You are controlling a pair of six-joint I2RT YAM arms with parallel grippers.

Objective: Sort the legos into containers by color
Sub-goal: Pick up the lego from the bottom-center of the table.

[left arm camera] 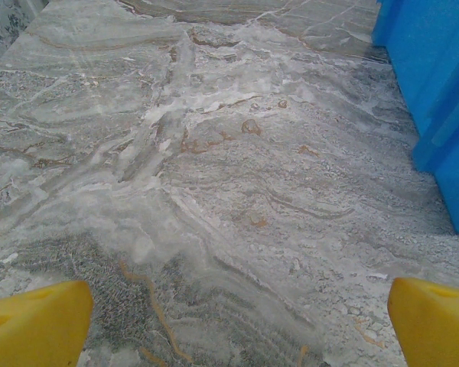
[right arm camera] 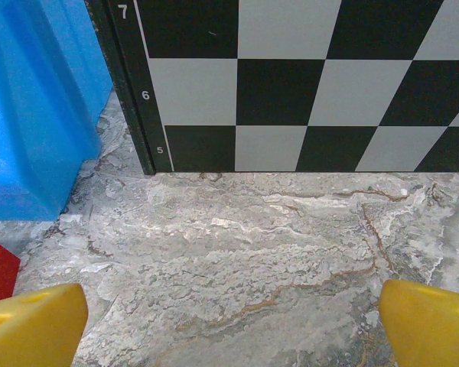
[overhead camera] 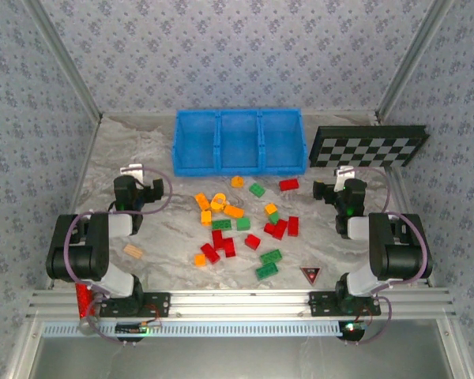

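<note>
Legos loose mid-frame, containers empty above: nothing sorted. Left gripper, right gripper flank pile, jaws fully spread, empty, likely poised for first pick.

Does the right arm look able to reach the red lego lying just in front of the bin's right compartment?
Probably yes. The right gripper sits just to the side of that red lego, jaws wide open, with only bare table between them.

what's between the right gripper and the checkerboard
Just bare marble tabletop, as the right wrist view shows: nothing lies between the open right gripper and the checkerboard.
</note>
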